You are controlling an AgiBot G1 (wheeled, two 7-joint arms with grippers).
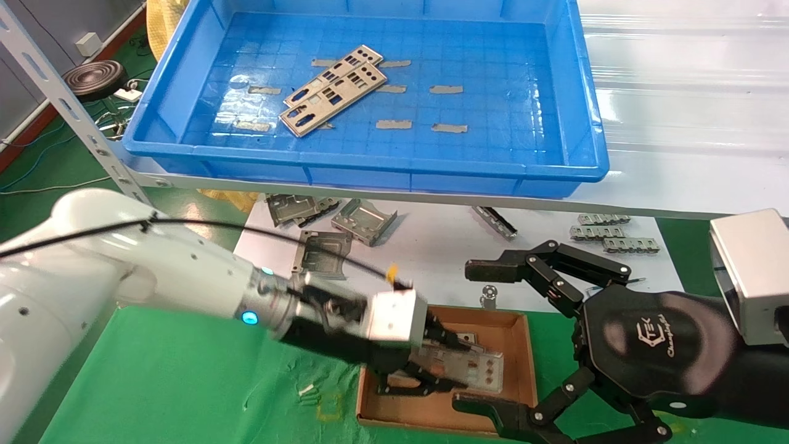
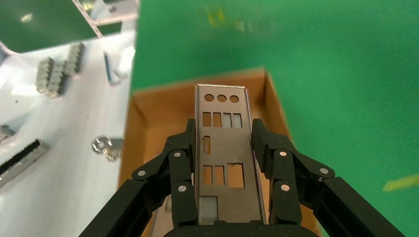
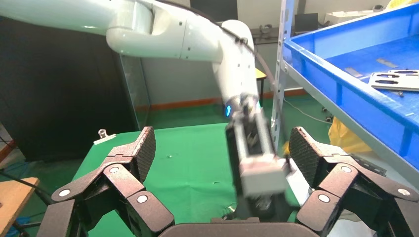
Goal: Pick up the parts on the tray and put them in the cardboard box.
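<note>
Two parts lie overlapped on the floor of the blue tray, at its left middle; the right wrist view also shows them. My left gripper is low over the cardboard box, shut on a third part. In the left wrist view this plate runs lengthwise between the fingers of the left gripper, pointing into the box. My right gripper hangs open just right of the box, holding nothing.
Grey tape strips dot the tray floor. Below the tray's shelf, folded metal brackets and small clips lie on a white sheet. A slotted shelf post rises at the left. Green cloth surrounds the box.
</note>
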